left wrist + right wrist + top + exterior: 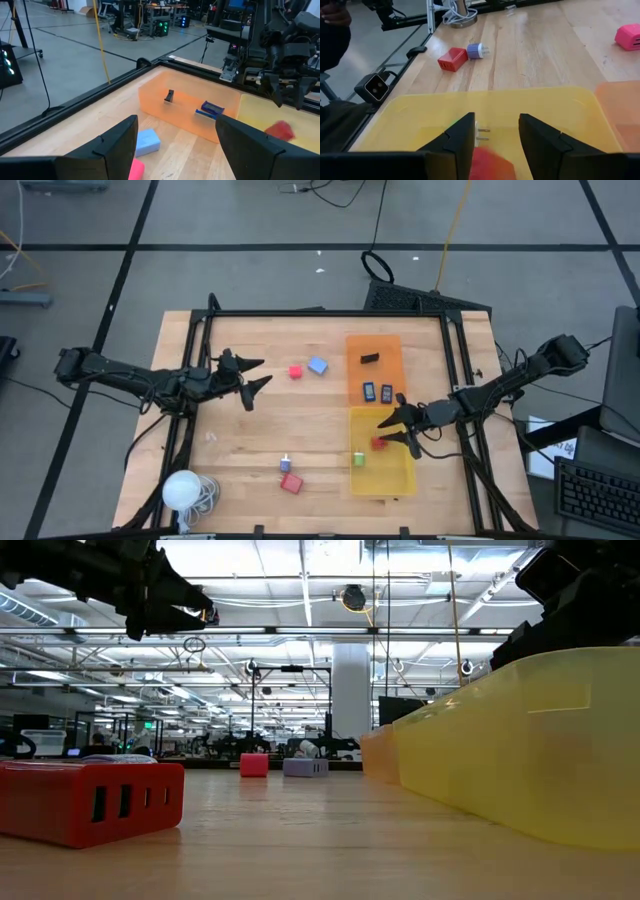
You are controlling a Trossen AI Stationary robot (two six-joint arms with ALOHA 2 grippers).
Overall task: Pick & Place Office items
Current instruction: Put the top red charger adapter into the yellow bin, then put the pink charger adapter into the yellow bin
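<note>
Right tool (404,431), fingers parted, hovers over the translucent yellow plastic tray (400,480); a small red pronged plug block (379,443) lies beneath it, released. Left tool (256,374), also parted and empty, waits at nine o'clock on the wooden table (250,435). Judged light, rigid, smooth-sided: grip any block across flat faces, clear of prongs.

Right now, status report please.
Right gripper open over yellow tray, red block below. Left gripper open, beside pink block. Nothing in the way.
</note>
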